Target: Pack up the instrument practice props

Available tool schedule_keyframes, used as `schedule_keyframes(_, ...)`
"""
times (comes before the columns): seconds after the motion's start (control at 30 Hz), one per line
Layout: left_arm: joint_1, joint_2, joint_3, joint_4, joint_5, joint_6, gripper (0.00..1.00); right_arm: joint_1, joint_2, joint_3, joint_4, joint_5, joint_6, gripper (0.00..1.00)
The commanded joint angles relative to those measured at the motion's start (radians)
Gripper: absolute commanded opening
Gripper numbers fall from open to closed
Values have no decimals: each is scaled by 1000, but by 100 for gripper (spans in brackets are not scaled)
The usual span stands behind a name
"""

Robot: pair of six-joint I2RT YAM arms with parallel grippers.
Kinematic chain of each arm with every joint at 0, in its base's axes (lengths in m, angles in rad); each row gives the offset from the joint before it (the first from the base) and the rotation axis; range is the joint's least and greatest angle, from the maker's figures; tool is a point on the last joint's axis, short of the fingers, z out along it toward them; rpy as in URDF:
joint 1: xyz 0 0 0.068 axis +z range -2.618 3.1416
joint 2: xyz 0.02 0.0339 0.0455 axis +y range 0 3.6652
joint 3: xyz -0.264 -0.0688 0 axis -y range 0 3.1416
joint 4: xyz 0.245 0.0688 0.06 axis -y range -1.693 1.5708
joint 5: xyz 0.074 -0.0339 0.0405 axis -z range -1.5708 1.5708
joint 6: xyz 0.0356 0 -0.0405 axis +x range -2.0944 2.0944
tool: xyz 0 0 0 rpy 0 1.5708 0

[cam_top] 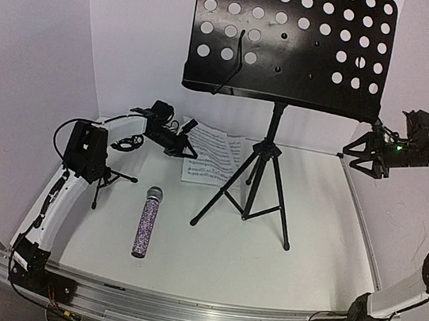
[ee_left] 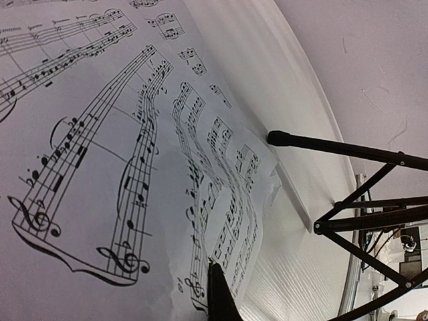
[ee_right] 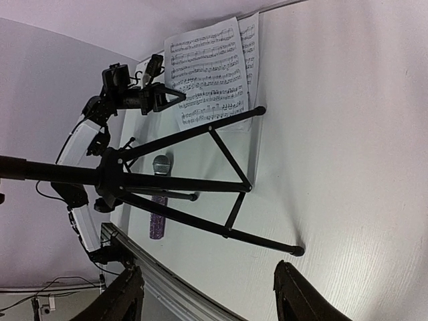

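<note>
Sheet-music step, by the look of it. The left gripper has its fingers together, tip low over the left edge of the pages, mid-frame in the overhead view; contact unclear. Best approach: part the fingers, catch the lifted corner near the stand's foot, and pinch every sheet at once. The right gripper is apart, raised at frame right beside the music stand. The microphone lies lower left.

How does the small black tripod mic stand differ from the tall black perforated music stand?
The tall black music stand towers mid-table; the small black mic stand sits low at the left, half hidden behind the left arm. The music stand carries a wide perforated desk; the mic stand's top is hidden. Both are black, on tripod legs.
</note>
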Motion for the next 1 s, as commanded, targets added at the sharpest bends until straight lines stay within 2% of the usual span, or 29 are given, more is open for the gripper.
schedule_keyframes(0.0, 29, 44, 59, -25, -41, 12, 0, -6, 13, 54, 20, -45, 25, 64)
schedule_keyframes(0.23, 30, 66, 83, -23, -134, 41, 0, -5, 47, 87, 19, -40, 62, 64)
schedule_keyframes(0.53, 13, 37, 75, -147, -220, 281, 0, -4, 52, 78, 23, -33, 110, 65)
schedule_keyframes(0.73, 26, -47, 15, -185, -103, 386, 0, -4, 44, 58, 37, -29, 141, 67)
schedule_keyframes(0.97, 32, -133, -21, -171, 77, 390, 0, -2, 0, 21, 58, -12, 174, 68)
